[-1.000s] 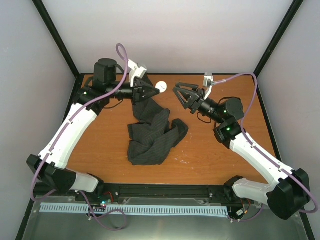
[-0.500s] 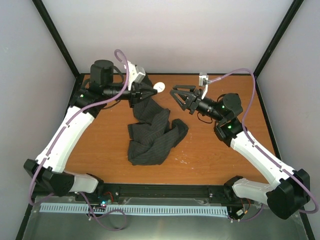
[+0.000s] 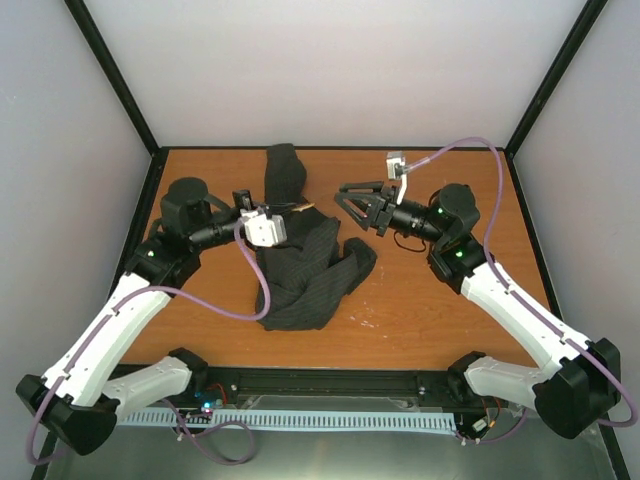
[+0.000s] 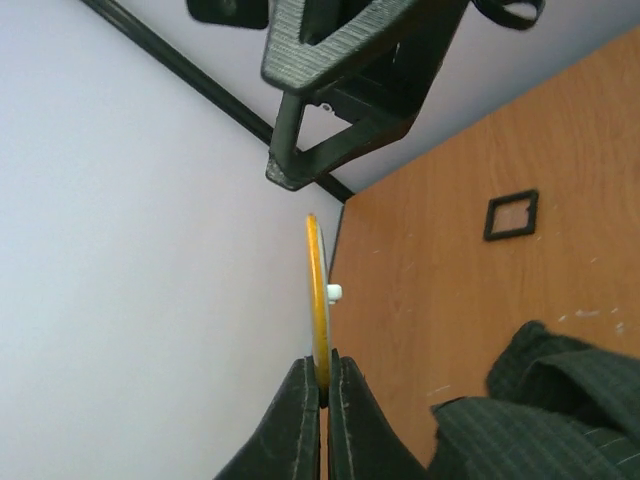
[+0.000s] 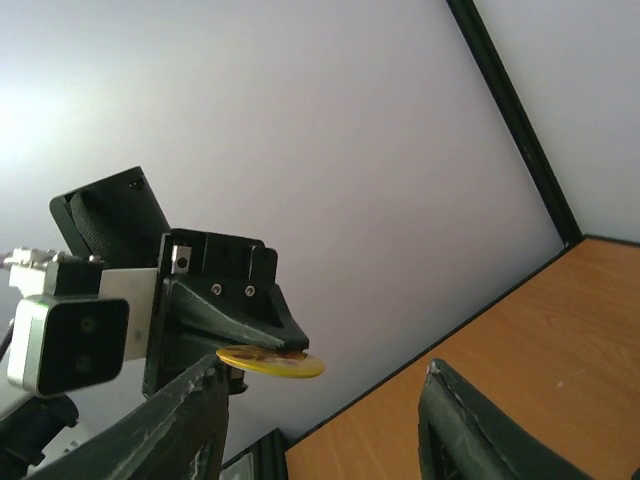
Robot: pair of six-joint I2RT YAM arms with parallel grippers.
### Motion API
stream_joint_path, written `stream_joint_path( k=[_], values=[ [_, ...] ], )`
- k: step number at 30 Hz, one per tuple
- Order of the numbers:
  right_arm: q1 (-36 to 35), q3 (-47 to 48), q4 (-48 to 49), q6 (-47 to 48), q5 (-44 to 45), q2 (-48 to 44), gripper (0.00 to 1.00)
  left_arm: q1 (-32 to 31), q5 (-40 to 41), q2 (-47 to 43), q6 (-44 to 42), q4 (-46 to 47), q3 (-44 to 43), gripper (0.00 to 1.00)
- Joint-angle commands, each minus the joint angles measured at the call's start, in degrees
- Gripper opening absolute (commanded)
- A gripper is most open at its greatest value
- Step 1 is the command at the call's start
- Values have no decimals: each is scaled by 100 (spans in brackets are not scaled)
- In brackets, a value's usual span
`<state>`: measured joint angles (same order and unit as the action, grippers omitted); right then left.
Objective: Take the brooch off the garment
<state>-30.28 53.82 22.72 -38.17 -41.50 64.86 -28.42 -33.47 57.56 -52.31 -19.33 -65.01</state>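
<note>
The brooch (image 4: 316, 290), a thin golden-yellow disc with a white stud on its back, is pinched edge-on in my left gripper (image 4: 322, 362), which is shut on it. No cloth hangs from it. It also shows in the right wrist view (image 5: 270, 360) and as a thin sliver from above (image 3: 303, 207). My right gripper (image 5: 325, 372) is open, its jaws half apart and just short of the disc, close to it without touching. From above, the right gripper (image 3: 338, 194) faces the left gripper (image 3: 294, 210). The dark striped garment (image 3: 310, 270) lies crumpled on the table below.
A small black square tray (image 4: 511, 215) lies on the brown table (image 3: 450, 310) toward the back. One fold of the garment (image 3: 283, 170) reaches up toward the back edge. Grey walls with black corner posts close in the back and sides.
My left arm has pulled back toward the near left and rolled its wrist, turning the brooch edge-on. My right gripper has moved left toward it. The garment's fold now stretches toward the back edge.
</note>
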Motion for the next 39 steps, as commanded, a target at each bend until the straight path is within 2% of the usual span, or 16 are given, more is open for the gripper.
stream_joint_path(
  k=[1,8,11,20,27,32,35,37,38,39],
  values=[
    [-169,119,-400,-48,-191,1,52,-164,287,-298,-1385,853,332,1],
    [-515,280,-1076,-428,-155,205,45,-231,334,-670,-2897,1874,1326,1],
    [-607,375,-1077,-644,-194,299,43,-250,350,-789,-3479,2321,1732,1],
    [-872,751,-2031,-452,47,641,38,-267,455,-820,-3914,2907,2035,1],
    [-949,829,-1961,-596,47,783,34,-269,460,-862,-4455,3240,2357,1],
    [-1015,821,-1824,-700,-33,901,22,-277,552,-784,-4763,3699,2592,2],
    [-1015,779,-1740,-805,-86,968,10,-278,656,-704,-4871,3952,2663,3],
    [-1014,766,-1728,-777,-38,980,3,-278,712,-662,-4965,4031,2703,13],
    [-1008,754,-1727,-745,15,972,3,-277,748,-654,-5012,4018,2712,25],
    [-993,736,-1728,-717,78,955,3,-277,789,-644,-5046,3971,2719,43]
  ],
)
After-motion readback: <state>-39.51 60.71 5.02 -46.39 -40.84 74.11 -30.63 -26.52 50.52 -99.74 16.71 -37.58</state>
